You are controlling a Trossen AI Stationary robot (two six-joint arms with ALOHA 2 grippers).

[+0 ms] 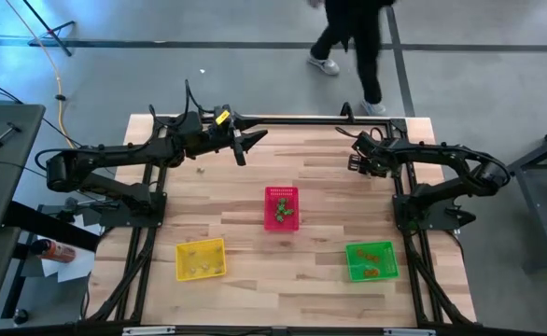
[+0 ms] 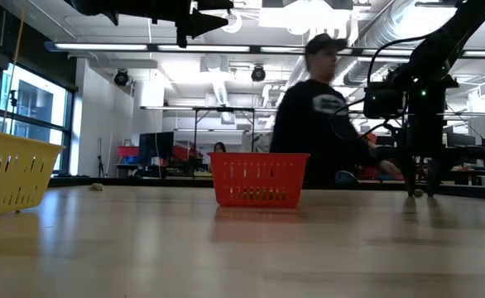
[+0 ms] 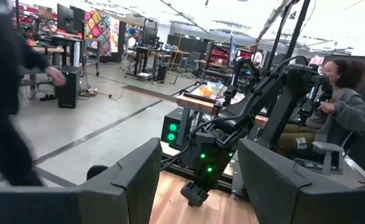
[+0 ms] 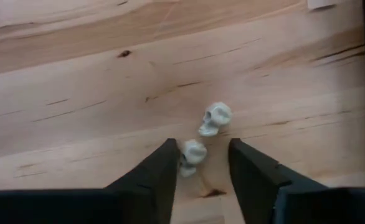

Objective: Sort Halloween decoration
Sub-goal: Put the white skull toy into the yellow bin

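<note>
Closing in on a tiny skull trinket with the right gripper (image 4: 198,163) at the bench's far right

Right fingers (image 4: 151,177) are spread either side of one pale skull (image 4: 190,155) lying on the bare bench (image 4: 76,93), not pinching it yet as far as I can tell. A second skull (image 4: 215,118) sits at about 1 o'clock from it, nearly touching. These look light, hard and kinda slippery, so I'd squeeze across the round head, gently, or it'll pop out. Left gripper (image 1: 245,145) hangs released above the far edge, around 11 o'clock from the red basket (image 1: 282,194).
</note>
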